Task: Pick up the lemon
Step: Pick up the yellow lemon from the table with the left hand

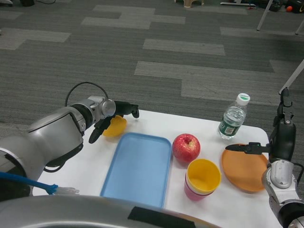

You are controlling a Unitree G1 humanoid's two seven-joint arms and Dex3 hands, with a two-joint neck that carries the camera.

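At the left of the frame the robot's left hand (110, 118) reaches out over the far left corner of the white desk (152, 124). Its black fingers (129, 109) are wrapped around the lemon (115, 126), one part stretched over the top and one part curled down the near side. The lemon is yellow and sits near the desk's far left edge, in the left middle of the frame; I cannot tell if it is resting on the desk or just off it. Just to the right of the lemon lies a flat blue tray (137, 165), running from the middle of the desk down to the bottom of the frame. Right beside the tray's upper right corner sits a red apple (186, 148). Just below the apple, toward the lower middle of the frame, stands a yellow cup (203, 177) set inside a pink cup (192, 191). To the right of the cups lies an orange plate (243, 170). Above the plate, near the desk's far edge, a clear water bottle (232, 117) with a white cap stands upright. At the far right of the frame the right hand (248, 148) hangs over the orange plate with its thumb held out toward the left and its other fingers pointing up, holding nothing.
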